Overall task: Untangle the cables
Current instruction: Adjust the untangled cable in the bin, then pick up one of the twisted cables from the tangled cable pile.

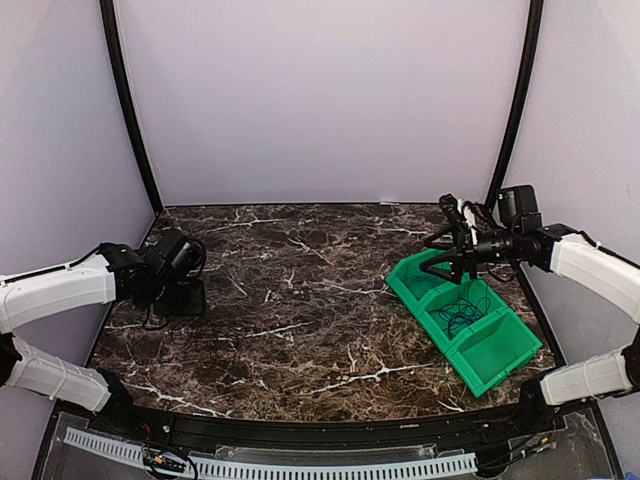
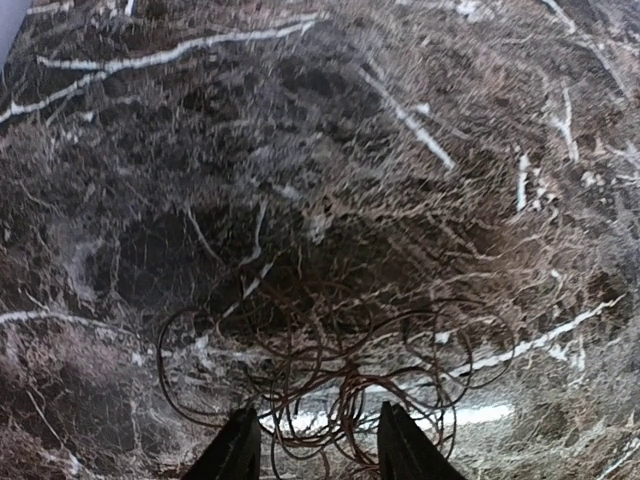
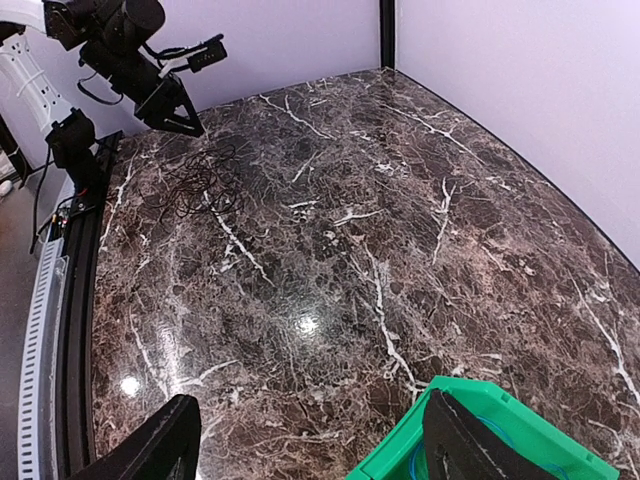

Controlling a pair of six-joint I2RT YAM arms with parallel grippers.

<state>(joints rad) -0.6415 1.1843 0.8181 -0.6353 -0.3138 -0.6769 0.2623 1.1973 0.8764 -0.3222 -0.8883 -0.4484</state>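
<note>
Black cables (image 2: 330,375) lie tangled on the table (image 1: 300,300), at its left, their strands hard to trace against the dark marble. The left hand (image 2: 317,412) hangs over them, fingers (image 2: 235,455) apart, only the tips showing. A blue cable (image 1: 462,312) coils in the middle compartment of the green bin (image 1: 500,358). The right hand (image 3: 310,400), over the bin's far end, gapes empty.

Item 1, left arm (image 1: 60,290): white forearm reaching in from the left side, dark wrist bent downward and held low.
Item 2, left pincer (image 2: 318,455): tips pointing down, its two black fingers (image 2: 237,452) parted with a clear gap.
Item 3, right arm (image 1: 590,265): white forearm reaching in from the right side, wrist raised.
Item 4, right pincer (image 3: 310,450): black fingers (image 3: 150,450) spread wide apart, angled forward and down.
</note>
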